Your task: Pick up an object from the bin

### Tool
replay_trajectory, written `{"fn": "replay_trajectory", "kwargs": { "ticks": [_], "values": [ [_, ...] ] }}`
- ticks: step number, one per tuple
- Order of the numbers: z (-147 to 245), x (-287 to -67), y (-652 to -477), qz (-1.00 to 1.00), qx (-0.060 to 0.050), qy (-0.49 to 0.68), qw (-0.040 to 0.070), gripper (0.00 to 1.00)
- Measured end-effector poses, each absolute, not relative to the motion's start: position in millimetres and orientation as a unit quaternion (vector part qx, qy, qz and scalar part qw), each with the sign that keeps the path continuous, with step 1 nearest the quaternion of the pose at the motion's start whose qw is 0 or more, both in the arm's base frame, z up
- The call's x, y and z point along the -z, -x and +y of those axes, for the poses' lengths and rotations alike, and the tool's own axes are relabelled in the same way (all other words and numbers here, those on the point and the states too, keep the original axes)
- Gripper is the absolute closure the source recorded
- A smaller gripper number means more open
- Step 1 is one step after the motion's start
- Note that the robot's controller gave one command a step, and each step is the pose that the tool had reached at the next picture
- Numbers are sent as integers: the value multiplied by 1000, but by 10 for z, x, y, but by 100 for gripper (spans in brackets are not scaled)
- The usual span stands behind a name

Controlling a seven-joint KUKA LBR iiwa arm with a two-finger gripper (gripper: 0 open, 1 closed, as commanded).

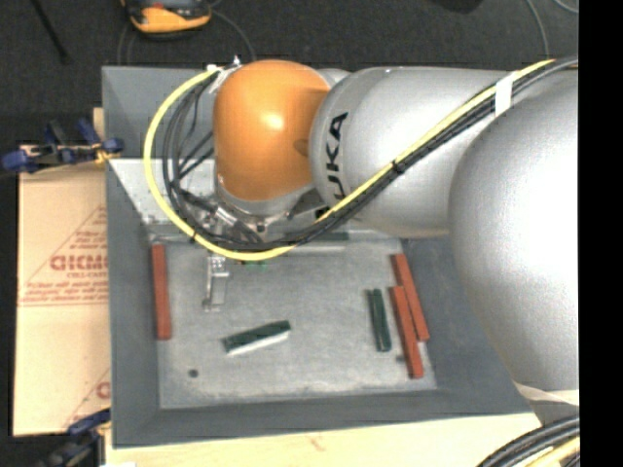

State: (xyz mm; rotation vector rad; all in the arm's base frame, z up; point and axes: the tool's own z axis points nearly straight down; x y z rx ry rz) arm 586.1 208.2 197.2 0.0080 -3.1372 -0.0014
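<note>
My gripper hangs below the orange cover, low over the left part of the bin floor, with nothing seen in it. A green bar with a white end lies flat just to the lower right of it, apart from it. A red-brown bar runs along the bin's left wall, to the left of the gripper and clear of it.
At the right side of the bin lie a dark green bar and two red-brown bars, close together and roughly parallel. A small dark speck sits near the front left. The arm covers the back of the bin.
</note>
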Motion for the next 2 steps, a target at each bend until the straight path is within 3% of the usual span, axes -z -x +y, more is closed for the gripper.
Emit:
{"fn": "replay_trajectory", "kwargs": {
  "ticks": [1,2],
  "values": [
    [2072,-2021,-5877,-1000,1,-1,-2,0],
    [1755,-1757,-5448,-1000,2,13,-4,0]
  ]
}}
